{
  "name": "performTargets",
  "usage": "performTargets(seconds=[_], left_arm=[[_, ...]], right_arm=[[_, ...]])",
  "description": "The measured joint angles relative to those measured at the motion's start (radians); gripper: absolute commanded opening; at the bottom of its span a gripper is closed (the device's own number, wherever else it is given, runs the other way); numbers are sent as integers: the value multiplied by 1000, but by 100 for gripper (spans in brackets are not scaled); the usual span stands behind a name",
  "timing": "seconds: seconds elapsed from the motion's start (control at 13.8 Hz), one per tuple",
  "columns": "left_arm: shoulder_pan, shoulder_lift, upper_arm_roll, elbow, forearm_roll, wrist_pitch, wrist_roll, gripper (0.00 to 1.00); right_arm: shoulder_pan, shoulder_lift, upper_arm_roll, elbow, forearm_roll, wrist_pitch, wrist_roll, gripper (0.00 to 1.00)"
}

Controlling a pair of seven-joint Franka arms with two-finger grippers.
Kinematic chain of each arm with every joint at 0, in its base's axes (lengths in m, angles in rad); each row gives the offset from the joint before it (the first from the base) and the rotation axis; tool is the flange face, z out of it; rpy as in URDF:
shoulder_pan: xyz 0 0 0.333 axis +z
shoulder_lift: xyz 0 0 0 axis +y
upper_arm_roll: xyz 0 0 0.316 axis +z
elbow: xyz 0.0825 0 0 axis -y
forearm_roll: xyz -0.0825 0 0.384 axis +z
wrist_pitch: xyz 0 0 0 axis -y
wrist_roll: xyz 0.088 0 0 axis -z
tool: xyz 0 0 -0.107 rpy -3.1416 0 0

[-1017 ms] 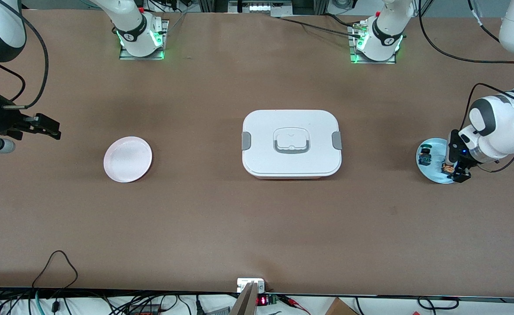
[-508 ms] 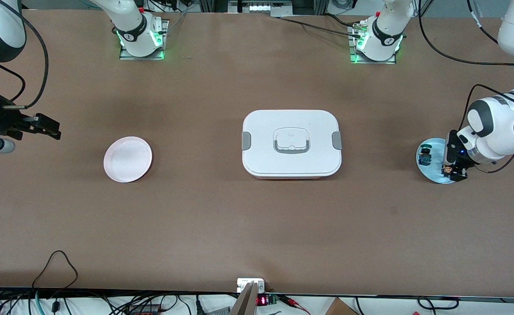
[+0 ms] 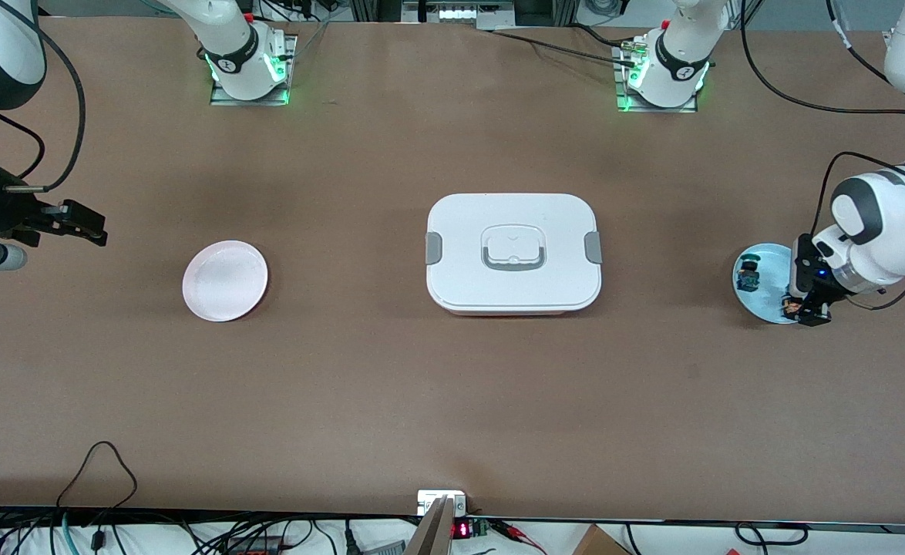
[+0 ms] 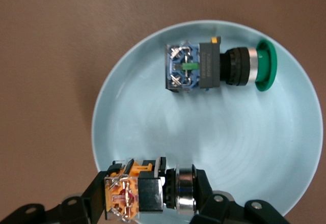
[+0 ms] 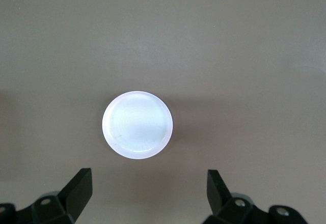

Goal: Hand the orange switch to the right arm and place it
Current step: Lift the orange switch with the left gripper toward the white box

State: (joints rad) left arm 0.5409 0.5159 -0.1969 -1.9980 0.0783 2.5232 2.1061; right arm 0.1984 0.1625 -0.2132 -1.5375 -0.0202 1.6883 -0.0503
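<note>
Since a second earlier, when its fingers stood apart, the left claw was clamped on the orange switch over the blue plate; handover was readied. Right claw waited, spread.

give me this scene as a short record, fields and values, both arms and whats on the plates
left pincer: shut on the orange switch, over the blue plate
right pincer: open, empty, waiting above the pink plate
blue plate: toward the left arm's end, also holds the green-capped switch lying on its side
pink plate: toward the right arm's end, nothing in it
white lidded box: mid-table, lid on
handover: not yet done
</note>
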Motion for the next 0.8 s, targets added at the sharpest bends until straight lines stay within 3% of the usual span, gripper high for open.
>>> performTargets(seconds=[0.36, 0.58, 0.8], left_arm=[[111, -18, -136, 241, -155, -500, 11, 0], [97, -19, -238, 330, -431, -792, -5, 0], [50, 18, -273, 330, -768, -926, -91, 0]], right_arm=[[0, 0, 0, 0, 0, 0, 0, 100], [0, 0, -1, 0, 0, 0, 0, 100], [0, -1, -1, 1, 0, 2, 0, 100]])
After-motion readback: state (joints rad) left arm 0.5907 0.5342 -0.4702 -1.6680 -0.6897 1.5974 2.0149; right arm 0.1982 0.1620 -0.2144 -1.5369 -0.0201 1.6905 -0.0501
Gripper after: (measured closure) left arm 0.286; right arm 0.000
